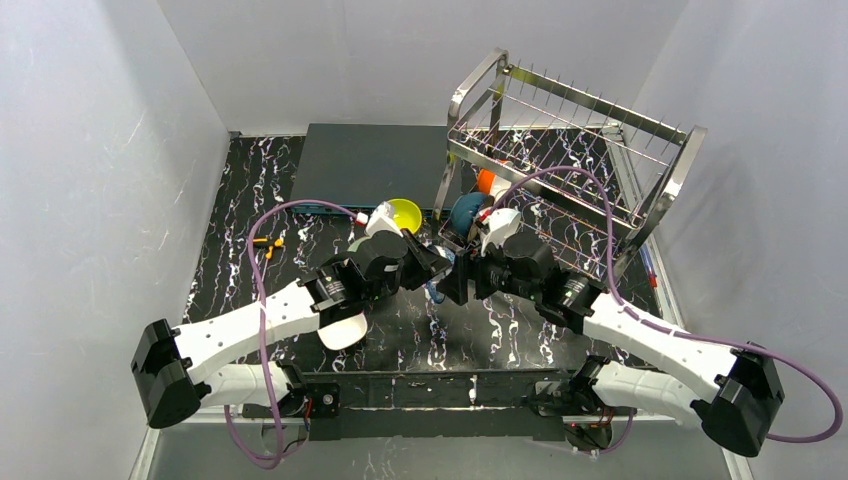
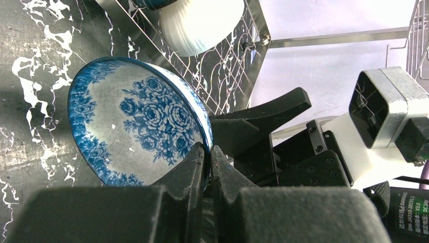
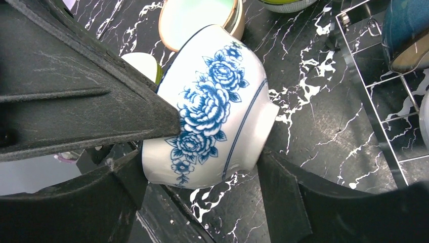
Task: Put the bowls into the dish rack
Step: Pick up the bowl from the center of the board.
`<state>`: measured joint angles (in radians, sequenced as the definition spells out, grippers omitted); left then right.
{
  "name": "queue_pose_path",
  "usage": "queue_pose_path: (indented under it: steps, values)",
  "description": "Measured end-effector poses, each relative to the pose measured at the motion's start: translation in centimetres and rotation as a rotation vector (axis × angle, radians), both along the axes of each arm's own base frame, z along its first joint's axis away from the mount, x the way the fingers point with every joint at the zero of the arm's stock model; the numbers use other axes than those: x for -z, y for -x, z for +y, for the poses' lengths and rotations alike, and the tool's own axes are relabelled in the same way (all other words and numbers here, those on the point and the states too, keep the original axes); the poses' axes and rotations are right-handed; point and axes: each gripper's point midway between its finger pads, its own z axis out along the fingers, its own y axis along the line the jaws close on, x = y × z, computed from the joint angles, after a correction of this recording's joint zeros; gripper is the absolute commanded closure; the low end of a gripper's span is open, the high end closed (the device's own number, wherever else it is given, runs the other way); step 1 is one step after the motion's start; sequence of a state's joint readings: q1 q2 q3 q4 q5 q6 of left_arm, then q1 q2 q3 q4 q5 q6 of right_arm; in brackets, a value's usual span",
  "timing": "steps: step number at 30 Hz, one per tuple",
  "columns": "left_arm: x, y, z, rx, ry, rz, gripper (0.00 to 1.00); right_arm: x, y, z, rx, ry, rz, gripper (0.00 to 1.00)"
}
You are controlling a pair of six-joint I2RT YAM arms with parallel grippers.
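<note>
The left arm (image 1: 250, 325) and right arm (image 1: 650, 340) wear white shells with black joints, with blocky black elbows at eight and four o'clock. A purple cable (image 1: 262, 300) trails each. The left tool (image 2: 208, 157) is matte black.

Lighting the top view brightly and evenly from overhead, washing the pale grey walls (image 1: 100, 150) nearly white. Glinting off the shiny stainless-steel wire dish rack (image 1: 565, 150) and the glossy black white-veined table (image 1: 440, 340). Blurring the near black jaws in both wrist views while keeping the blue-flowered white porcelain bowl (image 2: 136, 121) sharp.
</note>
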<state>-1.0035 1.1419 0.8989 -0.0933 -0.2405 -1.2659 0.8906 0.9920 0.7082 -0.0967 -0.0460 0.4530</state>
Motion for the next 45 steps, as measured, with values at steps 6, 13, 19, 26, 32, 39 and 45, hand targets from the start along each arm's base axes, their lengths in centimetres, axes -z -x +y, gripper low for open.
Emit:
queue_pose_path:
  steps: [6,13,19,26,32,39,45]
  values:
    - [0.4,-0.3,-0.1,-0.010,-0.010,-0.002,1.00,0.4,-0.3,0.3,-0.001,0.007,-0.002,0.74]
    - [0.3,-0.4,-0.1,-0.004,-0.017,-0.015,0.60,0.4,-0.3,0.1,0.005,0.006,-0.011,0.99]
    - [-1.4,-0.2,0.2,0.011,0.008,-0.074,0.15,3.5,-0.1,-1.7,0.045,0.108,0.027,0.99]
    - [-0.9,0.0,2.4,0.034,-0.095,-0.118,0.08,3.5,0.3,-2.7,0.047,0.132,0.021,0.99]
    - [2.3,-0.6,5.2,0.081,-0.211,-0.079,0.09,3.1,0.9,-3.8,0.039,0.134,0.028,0.99]
    - [8.6,2.4,5.0,0.248,-0.221,0.018,0.13,1.4,2.6,-3.2,-0.026,0.048,0.054,0.99]
    - [9.0,3.4,3.4,0.320,-0.121,0.016,0.29,-0.6,3.6,-1.7,-0.079,-0.064,0.087,0.99]
